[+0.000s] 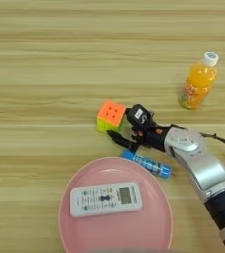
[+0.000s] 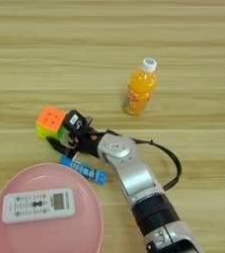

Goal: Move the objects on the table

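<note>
Plate: the pink plate [image 1: 85,232] fills the bottom of the frame, lower left of centre, part of it cut by the edge.
Remote: the white remote [image 1: 106,199] lies flat on the plate, screen up, nearly level. It looks parked there, with no finger near it.
Blue tube: a small blue tube [image 1: 147,164] lies on the counter [image 1: 45,74] just off the plate's upper right rim, beneath the arm.
Arm: the silver forearm [image 2: 131,173] comes up from the lower right and slants towards mid-frame.
Fingers: the gripper [image 1: 127,127] has its two black fingers spread fairly wide with nothing between them, one up beside the cube, one low and pointing left.
Cube: the cube [image 1: 110,116] sits mid-frame, orange face up. The upper finger is right beside it; contact unclear. I'd judge it's lining up a grasp.
Bottle: the juice bottle [image 1: 199,82] stands upright in the upper right, well apart and untouched.
</note>
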